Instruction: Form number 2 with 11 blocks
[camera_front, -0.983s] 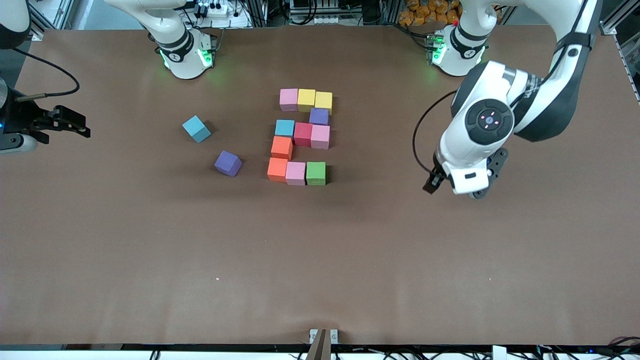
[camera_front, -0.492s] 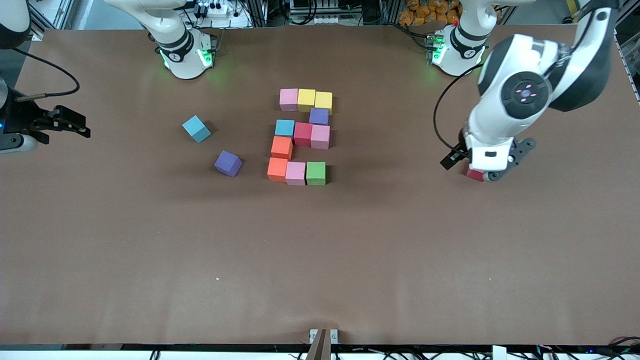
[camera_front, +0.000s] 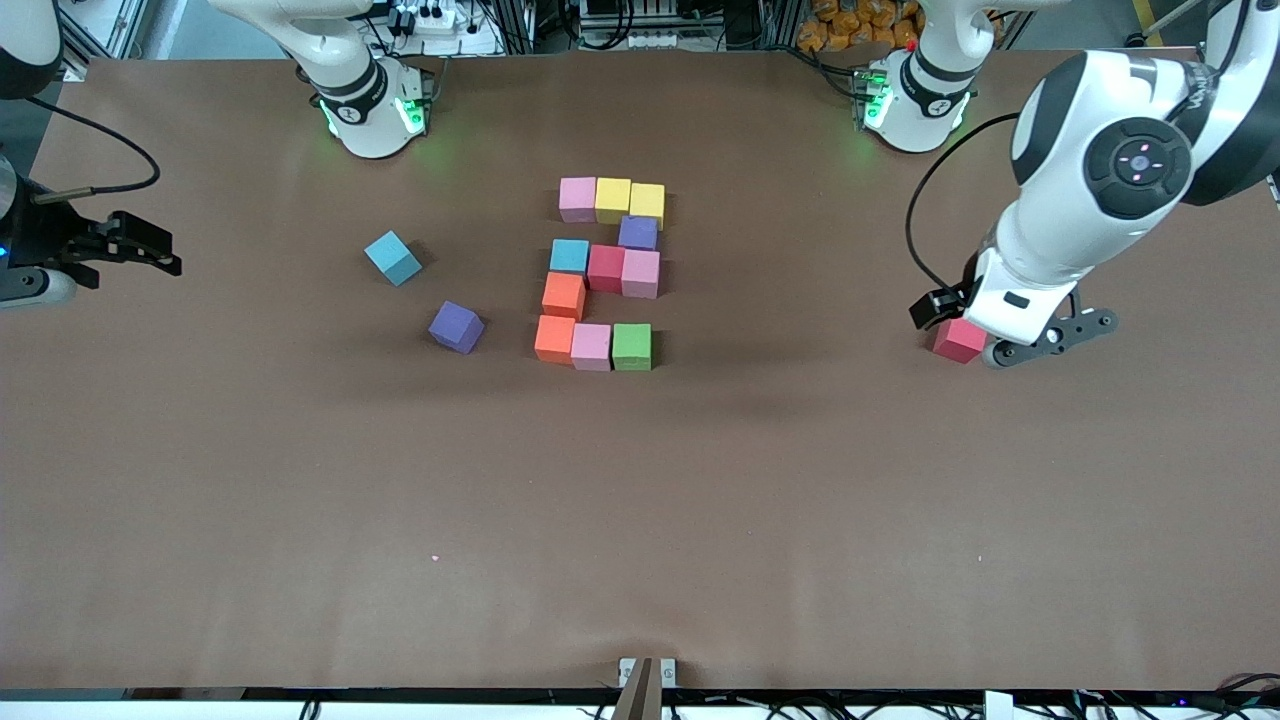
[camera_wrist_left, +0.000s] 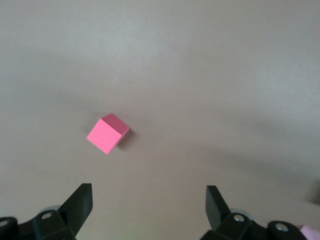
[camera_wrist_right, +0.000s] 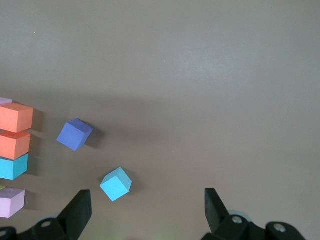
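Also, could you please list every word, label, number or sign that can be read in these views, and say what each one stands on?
None can be read.
Printed text: none on the blocks, the table or either hand.
"2": not print, only the shape the blocks form, with spare cubes beside it.
Left arm's grey lettering: too small to read.

The left hand (camera_wrist_left: 149, 202) hung fingers spread above the surface, while the right hand (camera_wrist_right: 147, 205) waited, also wide.
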